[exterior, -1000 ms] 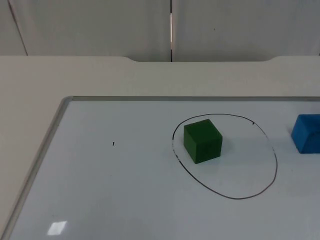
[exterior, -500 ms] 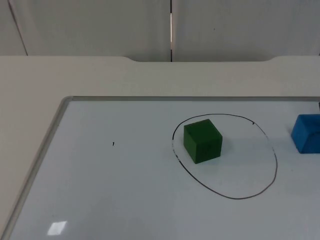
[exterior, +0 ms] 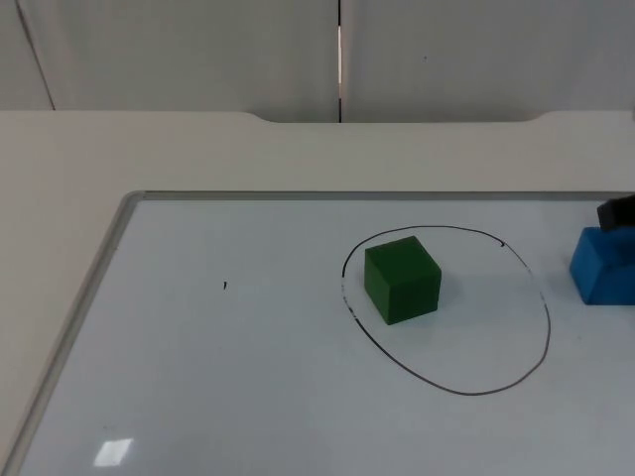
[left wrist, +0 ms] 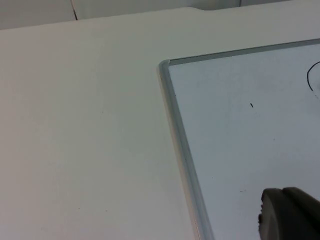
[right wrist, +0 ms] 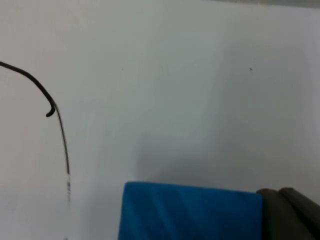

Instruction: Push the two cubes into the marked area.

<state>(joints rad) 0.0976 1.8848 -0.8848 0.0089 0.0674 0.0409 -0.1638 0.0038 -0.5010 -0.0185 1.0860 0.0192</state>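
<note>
A green cube stands inside the black hand-drawn oval, near its left side. The blue cube sits just outside the oval's right side, at the picture's right edge. My right gripper reaches in behind and to the right of the blue cube. In the right wrist view the blue cube lies against my right gripper, whose two dark fingers are pressed together, with the oval's line a short way off. My left gripper waits over the whiteboard's left part.
The oval is drawn on a whiteboard with a grey metal frame lying on the table. Its corner and left frame edge appear in the left wrist view. A small black mark is on the board left of the oval.
The right gripper has come in at the right edge, and the blue cube has slid slightly left toward the oval. The green cube has not moved.
</note>
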